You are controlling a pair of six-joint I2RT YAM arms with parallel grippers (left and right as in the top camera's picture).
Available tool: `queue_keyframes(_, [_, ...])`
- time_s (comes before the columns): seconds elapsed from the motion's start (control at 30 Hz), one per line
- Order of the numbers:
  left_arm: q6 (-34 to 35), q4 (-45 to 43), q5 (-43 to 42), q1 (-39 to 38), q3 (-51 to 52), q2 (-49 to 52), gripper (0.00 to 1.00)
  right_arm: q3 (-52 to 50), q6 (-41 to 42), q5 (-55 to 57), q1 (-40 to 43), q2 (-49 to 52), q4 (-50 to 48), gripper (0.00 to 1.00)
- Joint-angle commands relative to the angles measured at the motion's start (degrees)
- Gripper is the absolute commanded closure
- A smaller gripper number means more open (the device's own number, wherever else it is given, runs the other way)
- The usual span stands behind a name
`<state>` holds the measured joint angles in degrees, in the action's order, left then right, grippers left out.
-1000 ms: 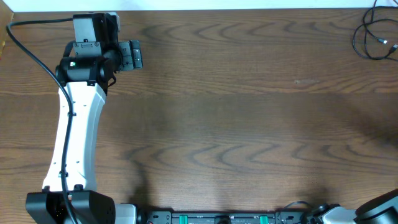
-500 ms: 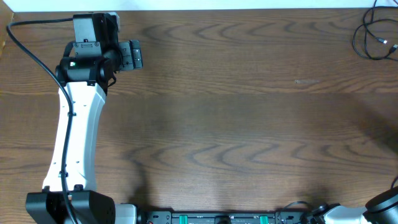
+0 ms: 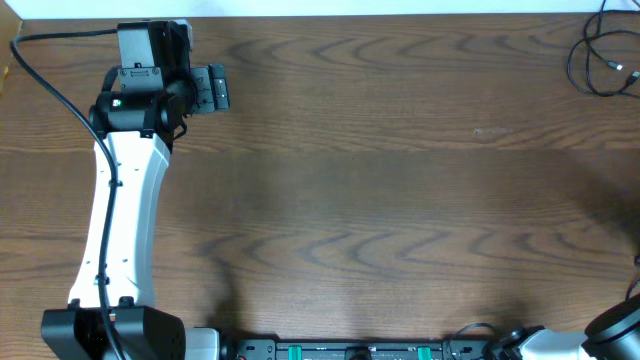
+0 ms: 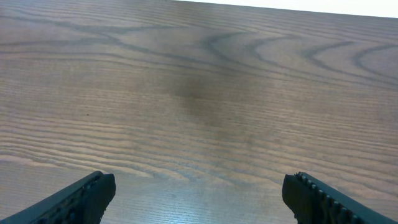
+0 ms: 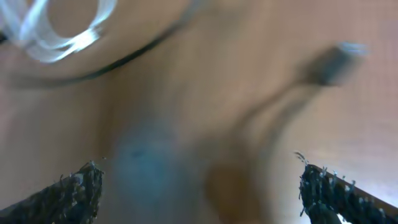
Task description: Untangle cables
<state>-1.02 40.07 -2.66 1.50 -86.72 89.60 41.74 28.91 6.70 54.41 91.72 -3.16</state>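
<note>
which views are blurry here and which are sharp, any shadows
Right wrist: heavy blur, the white cable, black cable and plug smeared. Left wrist: sharp wood grain, one soft dark patch on the table. Overhead: sharp, faint shadows at right.

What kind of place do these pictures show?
Probably a robotics lab or test bench: a white-and-black robot arm reaches over a dark brown wood-grain table, and thin black cables lie loose at the table's far right corner.
</note>
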Motion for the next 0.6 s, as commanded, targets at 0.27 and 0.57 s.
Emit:
queue_keyframes(0.27, [0.9,0.0,0.3,0.2,-0.2,0.0,0.08,-0.1,-19.8,-5.5,-11.4,0.3,-11.1,0.01])
queue_keyframes(0.57, [0.9,0.0,0.3,0.2,-0.2,0.0,0.08,-0.1,-34.8,-5.2,-12.5,2.2,-20.8,0.01])
